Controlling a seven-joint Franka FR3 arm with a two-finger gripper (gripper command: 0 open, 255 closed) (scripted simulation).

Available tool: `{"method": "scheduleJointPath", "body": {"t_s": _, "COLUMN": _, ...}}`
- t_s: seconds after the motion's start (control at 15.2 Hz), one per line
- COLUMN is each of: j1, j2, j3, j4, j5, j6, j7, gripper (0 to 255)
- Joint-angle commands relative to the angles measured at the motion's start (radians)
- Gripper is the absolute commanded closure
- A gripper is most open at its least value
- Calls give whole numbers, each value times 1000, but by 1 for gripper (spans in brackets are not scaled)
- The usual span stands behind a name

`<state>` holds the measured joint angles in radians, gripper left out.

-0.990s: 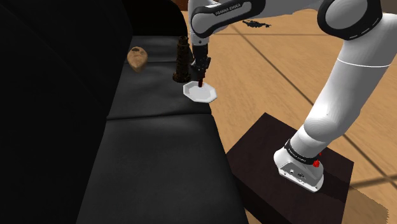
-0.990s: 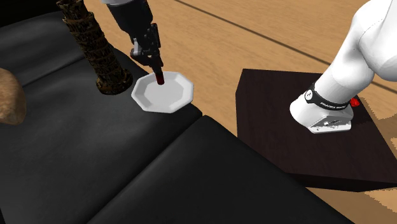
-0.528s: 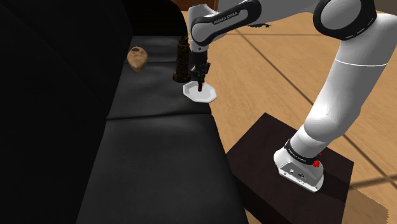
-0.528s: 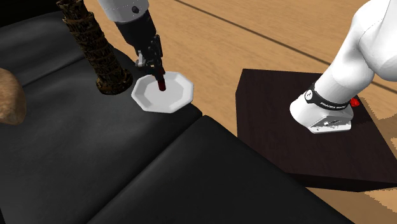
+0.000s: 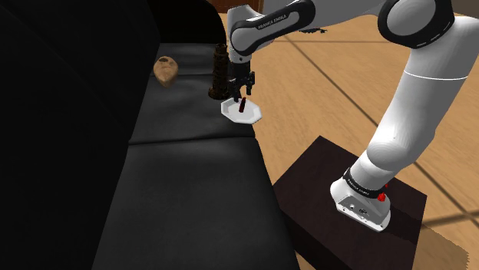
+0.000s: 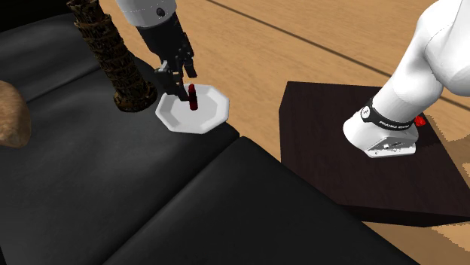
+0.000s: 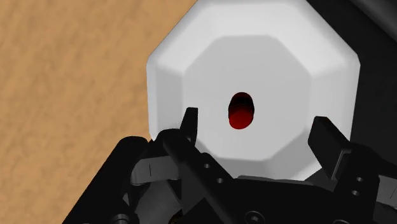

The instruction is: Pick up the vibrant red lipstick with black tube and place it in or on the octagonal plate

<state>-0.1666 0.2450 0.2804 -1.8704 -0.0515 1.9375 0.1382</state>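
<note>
The white octagonal plate (image 5: 254, 116) (image 6: 209, 110) (image 7: 191, 60) lies on the black couch near its edge. A red lipstick with a dark tube (image 5: 242, 105) (image 6: 192, 97) (image 7: 240, 110) stands upright on the plate's middle. My black gripper (image 5: 240, 93) (image 6: 181, 80) (image 7: 257, 130) hovers just above it, open. In the wrist view the fingers (image 7: 189, 123) stand wide apart on either side of the lipstick and do not touch it.
A tall brown woven column (image 5: 219, 71) (image 6: 113, 56) stands right beside the plate. A brown rounded object (image 5: 165, 70) (image 6: 10, 113) lies farther along the black couch (image 5: 184, 184). Wooden floor (image 5: 322, 84) and the dark stand box (image 5: 307, 188) lie beyond the couch's edge.
The gripper lowered the lipstick onto the plate, then opened and let go. The lipstick now stands free on the plate.
</note>
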Motion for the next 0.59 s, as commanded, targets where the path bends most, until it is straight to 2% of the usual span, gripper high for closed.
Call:
{"method": "scheduleJointPath", "body": {"t_s": 0.0, "j1": 0, "j2": 0, "j3": 0, "j4": 0, "j5": 0, "j6": 0, "j7": 0, "gripper": 0}}
{"method": "scheduleJointPath", "body": {"t_s": 0.13, "j1": 0, "j2": 0, "j3": 0, "j4": 0, "j5": 0, "j6": 0, "j7": 0, "gripper": 0}}
{"method": "scheduleJointPath", "body": {"t_s": 0.4, "j1": 1, "j2": -15, "j3": 2, "j4": 109, "j5": 6, "j6": -124, "j7": -4, "gripper": 0}}
{"method": "scheduleJointPath", "body": {"t_s": 0.53, "j1": 1, "j2": -15, "j3": 2, "j4": 109, "j5": 6, "j6": -124, "j7": -4, "gripper": 0}}
